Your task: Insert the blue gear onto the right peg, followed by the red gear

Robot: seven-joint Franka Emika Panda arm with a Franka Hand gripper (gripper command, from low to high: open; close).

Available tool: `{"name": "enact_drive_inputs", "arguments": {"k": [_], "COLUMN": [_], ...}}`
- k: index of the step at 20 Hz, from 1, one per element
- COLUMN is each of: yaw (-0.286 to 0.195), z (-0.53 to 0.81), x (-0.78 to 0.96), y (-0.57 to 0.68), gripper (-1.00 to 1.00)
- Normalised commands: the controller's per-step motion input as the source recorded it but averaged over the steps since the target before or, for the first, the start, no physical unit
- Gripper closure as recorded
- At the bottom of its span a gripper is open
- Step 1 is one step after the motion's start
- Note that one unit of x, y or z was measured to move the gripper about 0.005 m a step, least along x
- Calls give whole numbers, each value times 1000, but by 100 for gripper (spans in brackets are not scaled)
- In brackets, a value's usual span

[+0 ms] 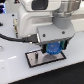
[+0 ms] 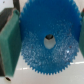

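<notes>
We count one flat, round, bright-blue plastic gear (image 2: 47, 42) with a toothed rim and a single centre hole, filling the wrist view. Two green gripper pads (image 2: 9, 42) flank it, one at each edge of that frame. In the exterior view's lower centre, we see one light grey rectangular plate (image 1: 36, 60) with a black rim, under one white robot arm (image 1: 42, 17).

**What you cannot see clearly in these views**

In the exterior view, the gripper (image 1: 53, 48) and arm cover much of the light grey plate (image 1: 35, 59), and you can make out only one peg. The blue gear (image 1: 53, 48) shows only as a small blurred patch. In the wrist view, the blue gear (image 2: 48, 41) is soft-focused, and the green finger pads (image 2: 9, 42) are cut off at the picture's edges.
</notes>
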Motion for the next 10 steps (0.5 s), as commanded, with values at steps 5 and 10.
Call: {"name": "enact_drive_inputs", "arguments": {"k": [5, 10], "yaw": [0, 0], "z": [-162, -226], "x": [241, 143], "y": [-8, 9], "gripper": [100, 100]}}
